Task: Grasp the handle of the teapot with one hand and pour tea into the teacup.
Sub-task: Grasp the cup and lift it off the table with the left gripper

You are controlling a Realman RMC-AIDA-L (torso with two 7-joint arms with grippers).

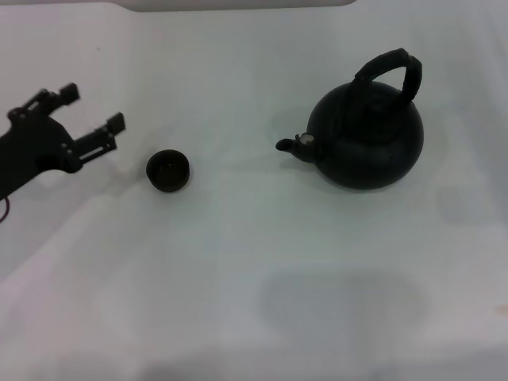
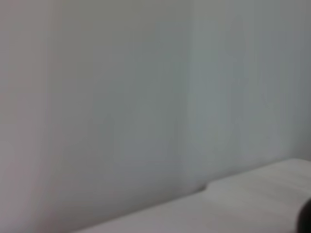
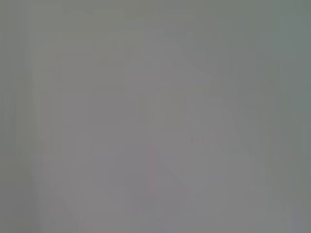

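Observation:
In the head view the matte-black teapot (image 1: 367,139) stands upright on the white table at the right, its short spout (image 1: 292,146) pointing left toward the teacup. Its thick arched handle (image 1: 391,69) rises over the top, free of any gripper. The tiny dark teacup (image 1: 167,170) sits upright left of centre, apart from the pot. My left gripper (image 1: 94,109) is open and empty, just left of the teacup and not touching it. My right gripper is out of view. The right wrist view shows only blank pale surface; the left also shows a table edge and a bit of something dark.
The white table (image 1: 254,270) runs across the whole head view. A pale raised edge (image 1: 238,4) lies at the far back. A faint shadow patch lies on the table in front of the teapot.

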